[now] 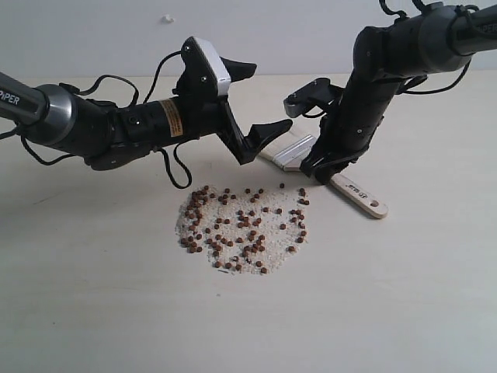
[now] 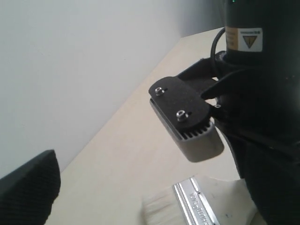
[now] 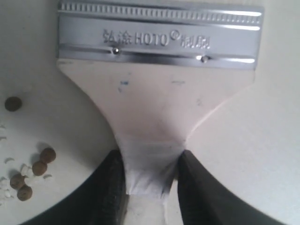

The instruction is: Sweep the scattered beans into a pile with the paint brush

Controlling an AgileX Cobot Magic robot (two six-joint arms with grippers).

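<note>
Near beans (image 1: 245,225), right gripper (image 3: 151,187) on paint brush (image 3: 159,103)

The beans (image 1: 242,227) lie scattered on the tabletop (image 1: 93,311) in a loose, roughly oval patch near the middle: dozens of small round reddish-brown ones over a thin bed of whitish grains, thickest at the left edge, none heaped. The paint brush (image 1: 295,149) lies flat just beyond the patch's far right edge, off-white bristles pointing far left, pale wooden handle running near right, its holed end free. The silver ferrule is stamped HOTO. My right tool (image 3: 151,173) pinches the handle's narrow neck from both sides, a few beans close by
</note>
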